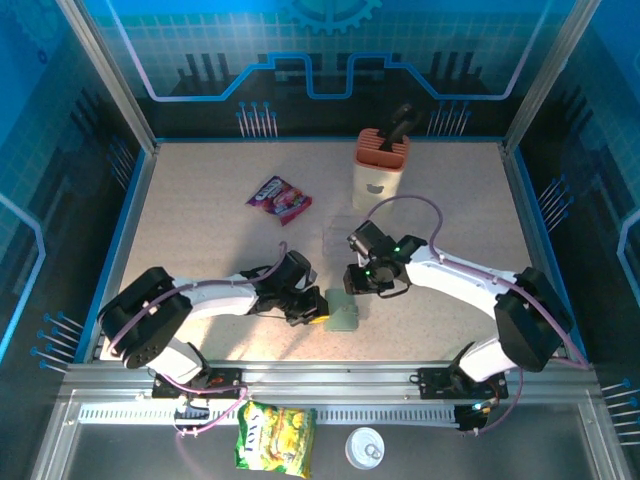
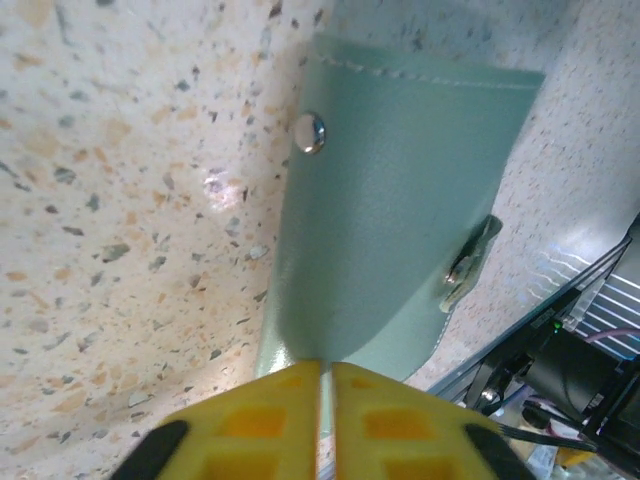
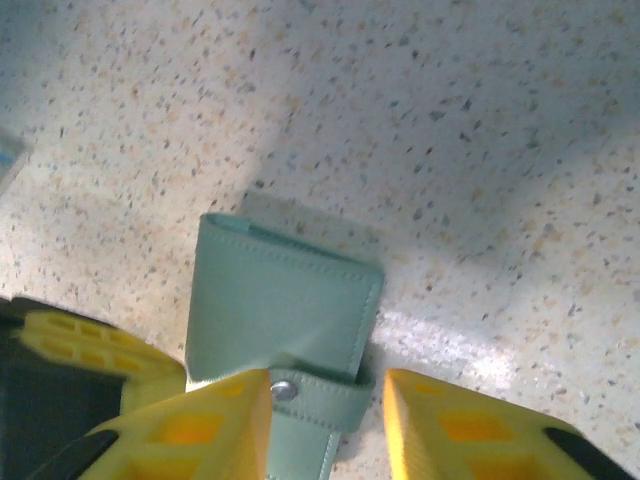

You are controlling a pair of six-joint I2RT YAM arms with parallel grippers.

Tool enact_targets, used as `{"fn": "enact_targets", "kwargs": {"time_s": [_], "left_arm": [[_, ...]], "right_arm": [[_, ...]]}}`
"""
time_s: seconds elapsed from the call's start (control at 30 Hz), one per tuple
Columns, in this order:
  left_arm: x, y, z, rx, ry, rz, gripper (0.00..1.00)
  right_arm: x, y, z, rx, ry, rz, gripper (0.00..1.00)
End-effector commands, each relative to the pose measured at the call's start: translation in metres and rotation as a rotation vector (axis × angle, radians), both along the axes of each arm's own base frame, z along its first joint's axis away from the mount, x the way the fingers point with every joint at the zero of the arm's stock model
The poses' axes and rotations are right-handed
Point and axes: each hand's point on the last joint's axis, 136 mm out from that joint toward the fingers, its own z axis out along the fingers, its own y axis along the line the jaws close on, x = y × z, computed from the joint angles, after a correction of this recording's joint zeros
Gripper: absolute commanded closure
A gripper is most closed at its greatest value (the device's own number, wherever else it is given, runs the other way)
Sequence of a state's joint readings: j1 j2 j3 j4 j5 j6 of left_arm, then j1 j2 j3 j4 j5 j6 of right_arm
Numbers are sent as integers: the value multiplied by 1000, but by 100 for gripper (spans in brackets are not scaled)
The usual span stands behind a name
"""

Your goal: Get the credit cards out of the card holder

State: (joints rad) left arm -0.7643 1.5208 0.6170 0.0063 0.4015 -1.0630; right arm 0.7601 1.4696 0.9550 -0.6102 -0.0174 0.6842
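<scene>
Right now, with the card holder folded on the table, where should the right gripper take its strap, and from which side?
Best, I think, the strap near its snap, where it folds over the card holder's edge. Come from that edge and close across the strap's narrow width: the cover is otherwise flat. The open right gripper straddles it.

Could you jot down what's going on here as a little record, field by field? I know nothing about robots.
card holder: grey-green, folded shut, on the table between both hands
left hand: shut on the card holder's edge
right hand: open, fingers either side of the strap
cards: not taken out yet
elsewhere: snack packet, knife block at the back
</scene>
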Motion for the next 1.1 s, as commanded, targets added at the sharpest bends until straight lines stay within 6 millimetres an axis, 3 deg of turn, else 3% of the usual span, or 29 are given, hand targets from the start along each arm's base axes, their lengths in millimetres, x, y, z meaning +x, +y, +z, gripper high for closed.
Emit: {"fn": "enact_targets", "kwargs": {"time_s": [0.0, 0.07, 0.2, 0.67, 1.07], "left_arm": [[13, 9, 4, 4, -33, 82, 96], [18, 16, 3, -17, -37, 126, 98], [20, 23, 3, -60, -34, 162, 100], [13, 32, -5, -57, -20, 143, 100], [13, 31, -7, -63, -10, 146, 100]], "right_arm": [[-20, -4, 1, -49, 41, -20, 60], [-25, -5, -3, -103, 52, -30, 57], [-30, -8, -10, -256, 76, -37, 66], [-35, 30, -34, -379, 125, 16, 75], [-38, 23, -53, -454, 153, 22, 81]]}}
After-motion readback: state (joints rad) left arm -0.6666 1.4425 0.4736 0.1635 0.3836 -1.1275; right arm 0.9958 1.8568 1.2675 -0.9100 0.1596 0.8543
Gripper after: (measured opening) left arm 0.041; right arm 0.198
